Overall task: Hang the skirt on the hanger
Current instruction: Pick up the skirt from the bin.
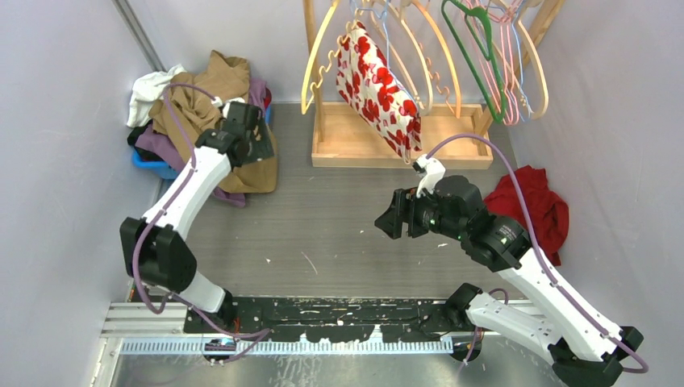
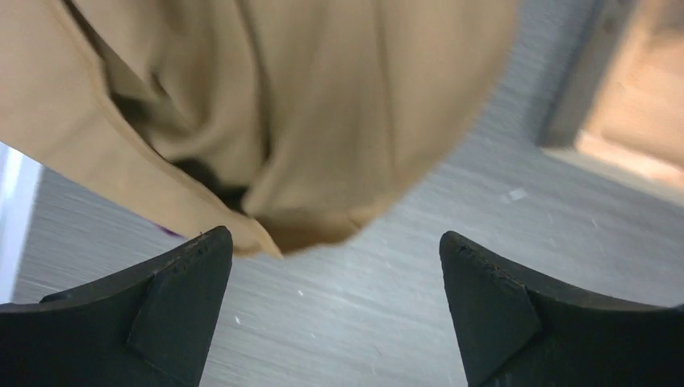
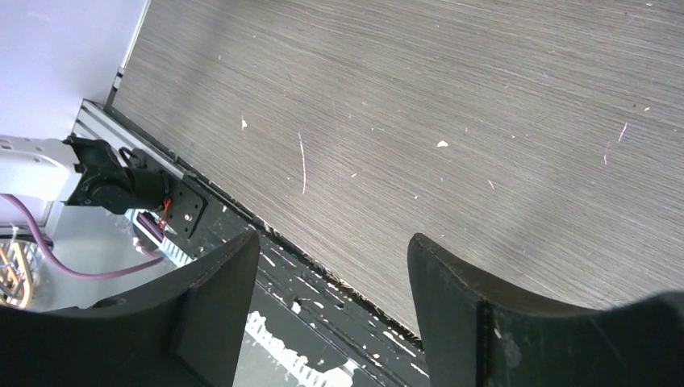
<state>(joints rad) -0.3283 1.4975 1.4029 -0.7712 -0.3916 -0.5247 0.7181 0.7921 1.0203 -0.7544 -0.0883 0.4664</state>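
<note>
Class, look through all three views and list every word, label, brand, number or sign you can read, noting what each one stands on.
No text can be read in any of the three views.
Red-and-white printed garment: a pattern of red shapes only, no lettering.
Tan garment: no tag or label in view.
Black base plate: irregular white flecks, not characters.
</note>
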